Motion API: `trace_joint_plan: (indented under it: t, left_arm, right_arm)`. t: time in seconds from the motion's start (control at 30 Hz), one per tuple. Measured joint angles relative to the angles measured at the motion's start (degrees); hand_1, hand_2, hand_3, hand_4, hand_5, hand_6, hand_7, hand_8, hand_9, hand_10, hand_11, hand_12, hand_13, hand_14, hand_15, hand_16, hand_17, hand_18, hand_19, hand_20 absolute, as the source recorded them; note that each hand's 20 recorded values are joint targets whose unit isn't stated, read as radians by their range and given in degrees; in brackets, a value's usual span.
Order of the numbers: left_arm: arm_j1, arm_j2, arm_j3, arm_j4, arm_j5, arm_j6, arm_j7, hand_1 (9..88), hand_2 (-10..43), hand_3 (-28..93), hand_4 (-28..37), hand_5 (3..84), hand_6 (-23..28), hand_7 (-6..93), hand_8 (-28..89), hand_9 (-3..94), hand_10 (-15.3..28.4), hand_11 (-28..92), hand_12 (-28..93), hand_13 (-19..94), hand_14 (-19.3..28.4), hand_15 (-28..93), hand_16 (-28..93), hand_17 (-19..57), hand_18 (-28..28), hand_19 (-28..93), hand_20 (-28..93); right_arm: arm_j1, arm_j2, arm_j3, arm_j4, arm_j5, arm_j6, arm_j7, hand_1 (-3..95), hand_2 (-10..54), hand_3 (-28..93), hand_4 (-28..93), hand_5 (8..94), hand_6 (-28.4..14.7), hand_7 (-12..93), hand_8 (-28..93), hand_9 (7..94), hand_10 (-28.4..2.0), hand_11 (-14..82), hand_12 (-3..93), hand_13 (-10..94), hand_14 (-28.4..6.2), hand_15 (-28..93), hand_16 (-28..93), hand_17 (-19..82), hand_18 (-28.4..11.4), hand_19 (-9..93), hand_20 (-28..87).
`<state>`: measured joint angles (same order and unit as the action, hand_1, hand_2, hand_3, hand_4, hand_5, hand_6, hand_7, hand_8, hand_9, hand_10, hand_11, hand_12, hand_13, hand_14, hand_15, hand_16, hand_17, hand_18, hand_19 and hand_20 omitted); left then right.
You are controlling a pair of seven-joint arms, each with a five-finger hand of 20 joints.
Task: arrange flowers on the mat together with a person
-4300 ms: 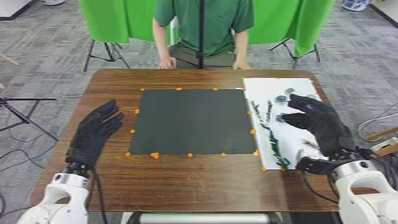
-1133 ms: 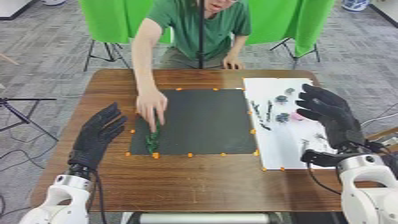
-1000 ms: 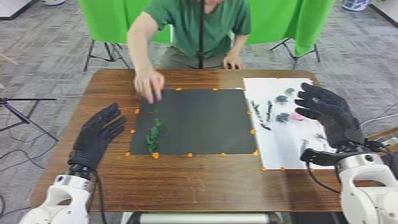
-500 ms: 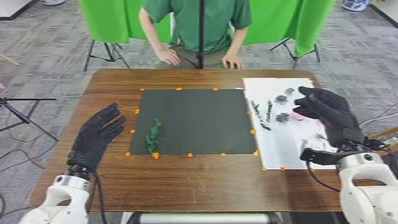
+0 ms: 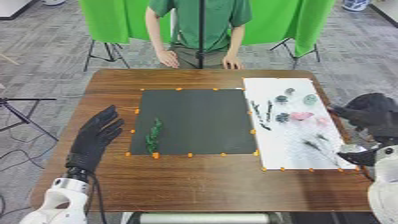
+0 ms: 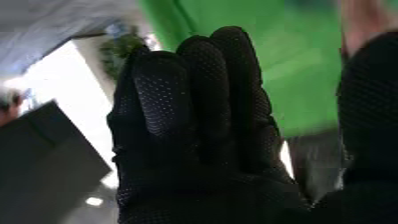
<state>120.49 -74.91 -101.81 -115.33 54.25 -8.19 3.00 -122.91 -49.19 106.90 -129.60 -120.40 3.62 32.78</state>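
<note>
In the head view, a green leafy sprig lies on the left part of the dark mat. Dark twigs, grey-blue flowers, a pale green flower, a pink flower and thin sprigs rest on the white sheet. My right hand is past the sheet's right edge; its glove has partly curled fingers and holds nothing in the right wrist view. Left of the mat, my left hand is open above the table.
Orange markers line the mat and the sheet. A person's hands are down at the far edge of the brown table. Green cloth hangs behind.
The person's hand set the green sprig on the mat, then drew back to the far edge. My right hand moved rightward off the white sheet, uncovering flowers there. My left hand kept its place.
</note>
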Motion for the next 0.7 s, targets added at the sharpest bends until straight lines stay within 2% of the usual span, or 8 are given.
trace_joint_plan:
  t: [0.1,0.17,0.3,0.47,0.7]
  left_arm:
    - [0.1,0.02,-0.22,-0.03,0.00,0.16,0.14,27.6,-2.2,69,-28.3,31.0,4.0,20.3,-11,21.2,11.3,26,12,22,14.1,23,-2,-9.4,21.5,45,3]
    - [0.2,0.02,-0.32,-0.05,0.00,0.24,0.18,27.6,-2.2,69,-28.3,31.0,4.0,20.3,-11,21.2,11.3,26,12,22,14.2,23,-2,-9.4,21.5,45,3]
    - [0.2,0.02,-0.41,-0.06,0.00,0.27,0.18,27.6,-2.2,69,-28.3,31.0,4.0,20.2,-11,21.3,11.4,26,12,22,14.2,23,-2,-9.4,21.5,45,3]
    - [0.3,0.02,-0.45,-0.08,0.00,0.26,0.16,27.6,-2.1,69,-28.3,31.0,4.0,20.2,-11,21.4,11.4,26,12,22,14.2,23,-2,-9.4,21.5,45,3]
    - [0.3,-0.01,-0.57,-0.09,-0.01,0.27,0.14,27.4,-2.2,69,-28.3,31.1,4.0,20.1,-11,21.4,11.3,26,12,22,14.2,24,-2,-9.5,21.6,45,3]
  right_arm:
    - [0.7,0.6,0.1,-1.2,-8.7,-9.9,3.6,28.6,-9.5,53,-28,63.9,-4.0,42,-13,65.6,-15.4,51.1,36.5,61,-14.0,73,25,30,-18.9,69,32]
    - [1.2,0.6,0.1,-1.0,-11.9,-13.2,4.3,28.5,-9.5,52,-28,63.4,-3.9,42,-13,64.9,-15.4,51.6,37.3,61,-14.1,73,25,28,-19.4,69,33]
    - [2.7,1.1,-1.0,0.2,-12.0,-15.1,7.6,28.8,-9.5,52,-28,62.4,-3.6,48,-14,63.4,-14.8,56.1,40.0,60,-13.5,76,26,27,-19.6,71,34]
    - [4.0,1.5,-2.0,2.0,-9.4,-18.2,11.8,28.2,-9.5,54,-28,63.3,-3.5,49,-14,64.1,-14.5,57.5,41.2,61,-13.6,77,26,27,-19.6,72,34]
    - [4.2,2.0,-4.3,5.5,-9.4,-17.2,11.8,29.7,-9.5,54,-28,63.6,-3.3,50,-15,65.0,-14.0,58.0,41.4,62,-13.1,78,26,28,-19.5,73,34]
